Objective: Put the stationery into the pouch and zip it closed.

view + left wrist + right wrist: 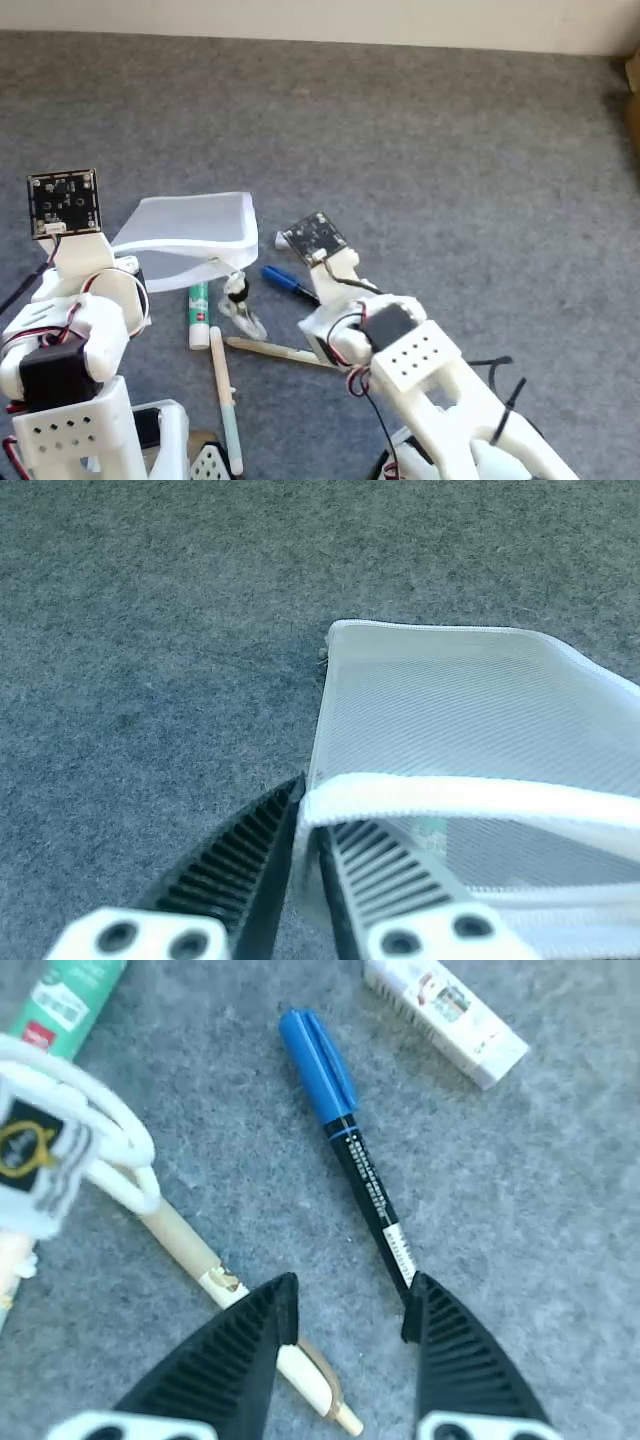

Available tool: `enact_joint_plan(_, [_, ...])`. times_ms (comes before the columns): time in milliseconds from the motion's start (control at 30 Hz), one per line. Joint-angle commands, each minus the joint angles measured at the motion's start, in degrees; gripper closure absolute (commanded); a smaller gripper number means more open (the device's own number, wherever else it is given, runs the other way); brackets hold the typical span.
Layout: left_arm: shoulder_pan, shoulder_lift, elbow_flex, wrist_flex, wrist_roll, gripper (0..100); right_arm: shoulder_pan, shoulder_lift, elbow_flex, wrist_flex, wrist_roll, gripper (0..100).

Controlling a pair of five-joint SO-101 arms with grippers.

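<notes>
Where the pouch lies: the white mesh pouch [190, 232] is on the grey carpet [450, 150] by the left arm, its mouth facing the scattered stationery.
Left gripper [305, 805]: jaws pinching the pouch's upper rim at a corner, so the lip is raised and the mouth gapes a little.
Blue pen [345, 1140]: flat on the carpet just beside the mouth, capped end toward the pouch.
Right gripper [350, 1300]: jaws spread, low over the pen's black tail; one fingertip is right at the barrel and the other sits over a beige pen [250, 1335].
Other items: green glue stick [198, 310], pale green pen [228, 400], white coiled cord with a tag [70, 1150] and a white boxed item [445, 1020], all outside the pouch.
Step in hand: judged to be the first pick, the blue pen; filling and zipping are not yet begun.
Doing it well: shift along so both jaws straddle the barrel nearer its middle, clear of the beige pen, then close. A tail-end grip would likely let the pen swing.
Feeding: cap end first, under the raised lip.
Risk: the pen tip snagging the mesh or pushing the pouch off the left pinch.
</notes>
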Motion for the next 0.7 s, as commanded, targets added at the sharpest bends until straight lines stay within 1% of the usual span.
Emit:
enact_joint_plan(0, [-0.92,1.45,-0.22,-0.09,-0.09,99,-0.22,1.54,-3.91,-2.15,0.70,83.3])
enact_joint_plan(100, [-1.36,1.63,-0.22,0.00,-0.26,99,-0.22,4.88,-8.31,-2.15,0.70,83.3])
enact_joint_plan(233, [-6.37,1.63,-0.13,-0.18,-0.26,99,-0.48,12.26,-14.90,-2.15,0.79,83.3])
enact_joint_plan(333, [-8.84,1.71,-0.13,-0.18,-0.35,99,-0.48,18.86,-20.44,-2.15,0.79,83.3])
enact_joint_plan(433, [-9.36,1.80,-0.04,-0.18,-0.35,99,-0.66,25.01,-25.27,-2.15,0.79,83.3])
enact_joint_plan(667, [-9.36,1.71,-0.04,0.26,-0.44,99,-4.26,35.47,-33.01,-2.33,0.88,83.3])
